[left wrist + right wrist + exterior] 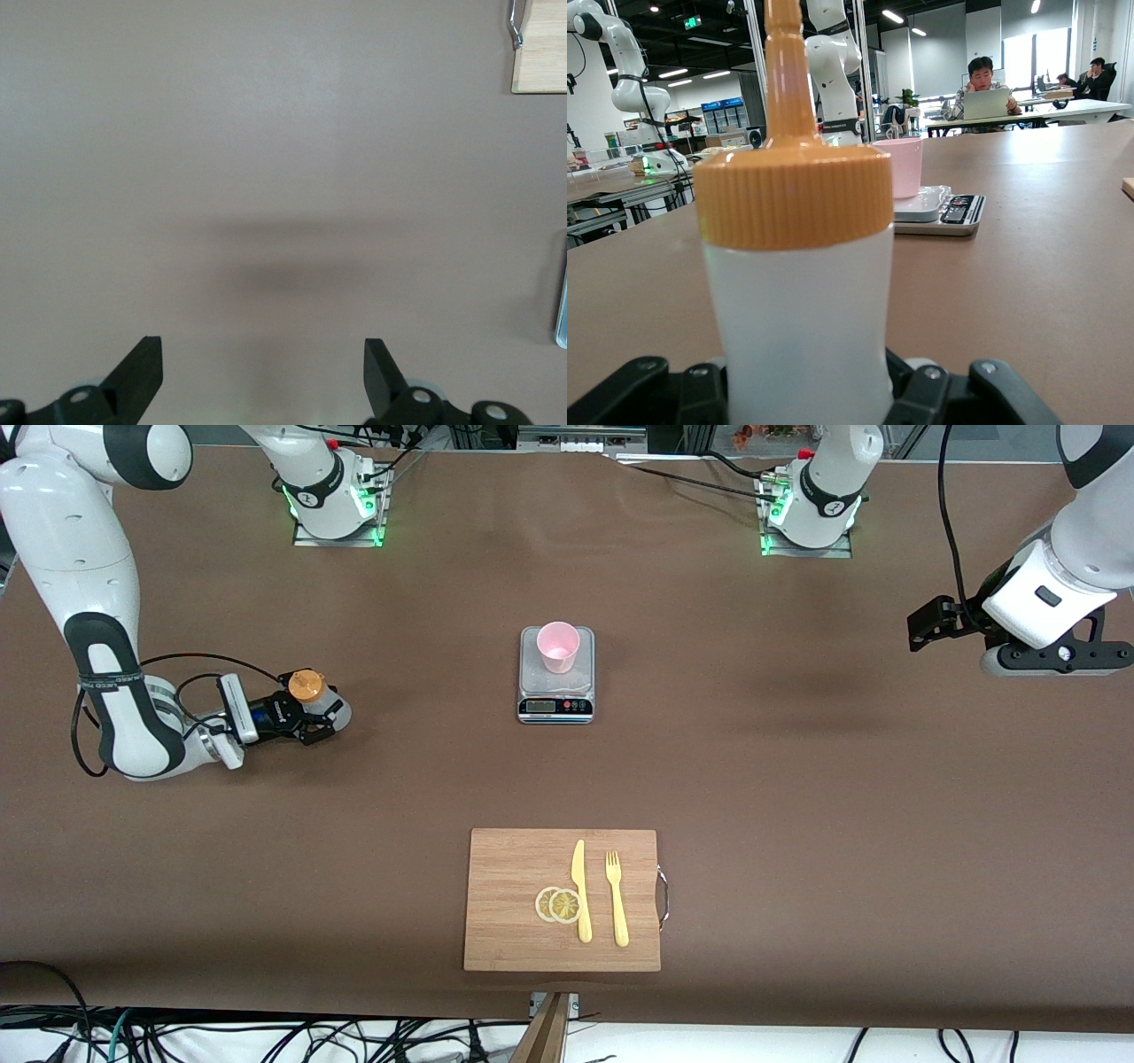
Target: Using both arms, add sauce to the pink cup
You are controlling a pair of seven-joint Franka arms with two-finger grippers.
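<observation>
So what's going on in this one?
The right gripper has its fingers shut on the sauce bottle, which stands upright on the table toward the right arm's end. The pink cup sits on a small kitchen scale mid-table, with no sauce visibly added yet. The left gripper waits open above bare table at the left arm's end. Nearer the front camera, a wooden cutting board holds a plastic knife, a fork and two lemon slices.
</observation>
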